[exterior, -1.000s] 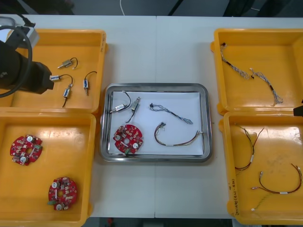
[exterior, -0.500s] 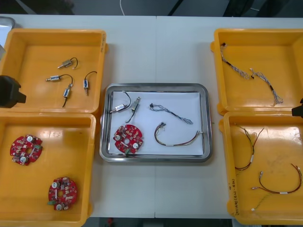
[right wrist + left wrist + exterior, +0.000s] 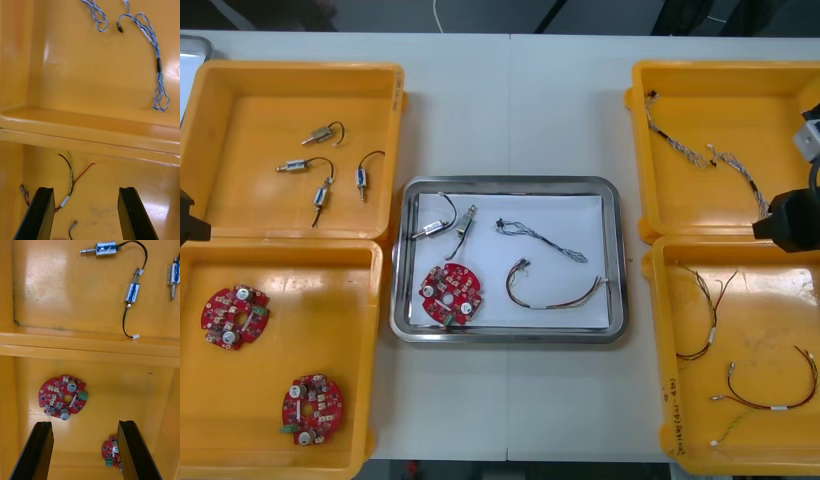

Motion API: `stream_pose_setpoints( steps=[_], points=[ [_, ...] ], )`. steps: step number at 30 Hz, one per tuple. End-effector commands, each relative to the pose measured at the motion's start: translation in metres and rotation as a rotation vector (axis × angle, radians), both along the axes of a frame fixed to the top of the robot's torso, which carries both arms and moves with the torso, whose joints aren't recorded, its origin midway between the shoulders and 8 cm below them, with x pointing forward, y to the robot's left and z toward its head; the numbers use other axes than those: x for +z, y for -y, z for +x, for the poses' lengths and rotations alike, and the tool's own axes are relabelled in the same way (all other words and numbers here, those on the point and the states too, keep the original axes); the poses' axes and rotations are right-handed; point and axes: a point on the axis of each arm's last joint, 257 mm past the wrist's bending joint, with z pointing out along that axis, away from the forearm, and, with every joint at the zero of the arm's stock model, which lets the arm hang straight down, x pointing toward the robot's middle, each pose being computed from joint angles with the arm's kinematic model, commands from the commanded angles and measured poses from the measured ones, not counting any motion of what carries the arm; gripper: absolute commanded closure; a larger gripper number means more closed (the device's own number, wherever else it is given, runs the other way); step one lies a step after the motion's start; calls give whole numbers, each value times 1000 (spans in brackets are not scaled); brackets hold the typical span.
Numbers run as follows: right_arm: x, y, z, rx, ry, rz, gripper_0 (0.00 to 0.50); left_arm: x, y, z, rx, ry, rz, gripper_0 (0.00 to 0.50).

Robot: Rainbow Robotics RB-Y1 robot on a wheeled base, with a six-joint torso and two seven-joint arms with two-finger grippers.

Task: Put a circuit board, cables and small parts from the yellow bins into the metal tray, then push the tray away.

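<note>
Yellow near bins [image 3: 300, 340]: red circuit boards [image 3: 236, 316] at left, red and yellow cables [image 3: 770, 385] at right.
Metal tray [image 3: 506, 184]: between the bins; holds one board [image 3: 451, 294], two cables [image 3: 552, 290], small metal parts [image 3: 446, 226].
Left end effector [image 3: 86, 452]: fingers apart, empty, over near left bin.
Right end effector [image 3: 85, 213]: fingers apart, empty, over near right bin.

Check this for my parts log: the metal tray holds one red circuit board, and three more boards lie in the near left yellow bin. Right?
Not quite. The metal tray does hold one round red circuit board, but the near left yellow bin holds two more boards, not three: the farther board and the nearer board. The front view shows it.
</note>
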Motion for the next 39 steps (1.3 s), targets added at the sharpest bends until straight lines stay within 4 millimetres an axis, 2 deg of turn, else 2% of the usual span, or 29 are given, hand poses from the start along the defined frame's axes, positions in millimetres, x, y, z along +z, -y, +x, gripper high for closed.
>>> stream_pose_setpoints(
  steps=[1, 6, 7, 9, 16, 17, 18, 21, 33, 37, 39],
  points=[
    [29, -31, 14, 94, 53, -53, 0, -1, -8, -17, 50, -26, -8, 0],
    [31, -67, 19, 199, 50, -81, 0, -9, -1, -20, 33, -49, -16, 0],
    [31, -67, 19, 199, 50, -81, 0, -9, -1, -20, 33, -49, -16, 0],
    [28, -85, 19, 247, 39, -100, 0, -9, 0, -20, 27, -51, -19, 0],
    [22, -124, 17, 360, 21, -162, 0, -11, 1, -20, 14, -54, -11, 0],
    [22, -124, 17, 360, 21, -162, 0, -11, 1, -20, 14, -54, -11, 0],
    [21, -135, 16, 396, 19, -183, 0, -11, 2, -20, 12, -55, -12, 0],
    [22, -151, 16, 445, 24, -216, 0, -12, 2, -20, 7, -57, -10, 0],
    [10, -217, -1, 672, 7, -346, 0, -12, 2, -20, 3, -57, -8, 0],
    [1, -251, -7, 757, -23, -359, 0, -12, 2, -20, 3, -57, -8, 0],
    [1, -258, -8, 774, -28, -361, 0, -12, 2, -20, 3, -57, -8, 0]
  ],
)
